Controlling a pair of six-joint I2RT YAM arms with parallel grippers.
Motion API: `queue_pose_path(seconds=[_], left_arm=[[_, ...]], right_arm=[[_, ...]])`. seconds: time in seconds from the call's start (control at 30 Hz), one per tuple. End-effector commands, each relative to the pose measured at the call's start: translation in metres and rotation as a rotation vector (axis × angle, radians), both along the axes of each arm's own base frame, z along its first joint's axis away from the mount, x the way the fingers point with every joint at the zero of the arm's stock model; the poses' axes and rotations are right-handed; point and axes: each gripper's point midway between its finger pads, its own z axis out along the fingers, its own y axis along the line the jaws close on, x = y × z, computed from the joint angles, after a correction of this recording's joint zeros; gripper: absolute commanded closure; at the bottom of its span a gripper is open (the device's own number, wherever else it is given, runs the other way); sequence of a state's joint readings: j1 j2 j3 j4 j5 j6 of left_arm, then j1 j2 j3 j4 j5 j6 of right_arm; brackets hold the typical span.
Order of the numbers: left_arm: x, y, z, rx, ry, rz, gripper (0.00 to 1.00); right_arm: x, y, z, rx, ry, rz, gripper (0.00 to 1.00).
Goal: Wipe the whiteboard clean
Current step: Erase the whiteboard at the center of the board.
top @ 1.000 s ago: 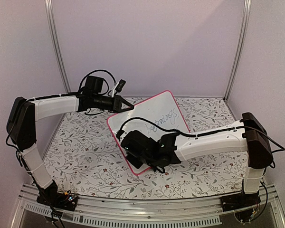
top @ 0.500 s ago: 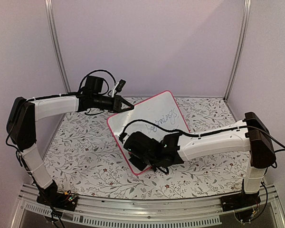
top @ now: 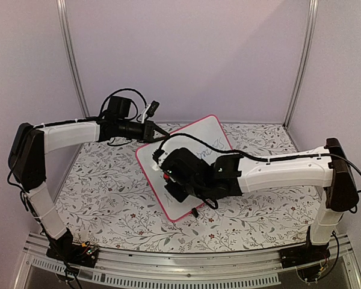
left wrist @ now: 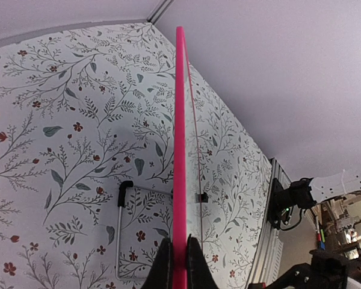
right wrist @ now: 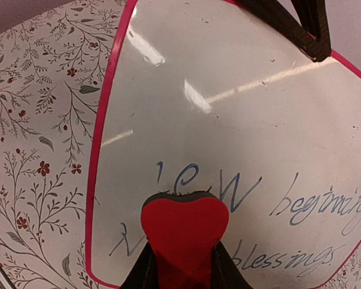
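Glossy, smooth whiteboard (right wrist: 240,120) surface

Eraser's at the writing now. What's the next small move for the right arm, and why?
Probably sweep the eraser sideways across the writing: "beginnings" and "blessings" are legible beside it, the right gripper grips the eraser, and the left gripper clamps the whiteboard rim.

Top view: middle of whiteboard (top: 203,129) covered by right arm (top: 277,171); visible handwriting (top: 219,143) too small to read. Right wrist view: heart-shaped red eraser (right wrist: 185,227) masking parts of both written lines, board's right and bottom edges cut by frame. Left wrist view: board edge-on, face unseen.
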State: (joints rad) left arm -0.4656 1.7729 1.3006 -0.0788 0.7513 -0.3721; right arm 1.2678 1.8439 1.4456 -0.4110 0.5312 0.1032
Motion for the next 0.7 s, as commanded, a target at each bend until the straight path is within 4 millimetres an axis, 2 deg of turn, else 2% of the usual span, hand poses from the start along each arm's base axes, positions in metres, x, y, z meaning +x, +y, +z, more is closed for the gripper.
queue_pose_path(seconds=[0.0,0.13,0.23,0.4,0.67], left_arm=[[0.005,0.005,0.008,0.008,-0.052,0.032,1.0],[0.005,0.005,0.008,0.009,-0.051,0.032,1.0],[0.005,0.005,0.009,0.008,-0.054,0.031,1.0],[0.005,0.005,0.008,0.006,-0.05,0.029,1.0],[0.006,0.005,0.007,0.006,-0.047,0.028,1.0]], right_arm=[[0.028,0.002,0.019,0.02,-0.056,-0.055,1.0],[0.04,0.01,0.025,0.032,-0.069,-0.058,1.0],[0.041,0.02,0.024,0.026,-0.068,-0.032,1.0],[0.034,0.031,0.01,0.035,-0.016,0.013,1.0],[0.024,0.031,-0.013,0.026,0.046,0.037,1.0]])
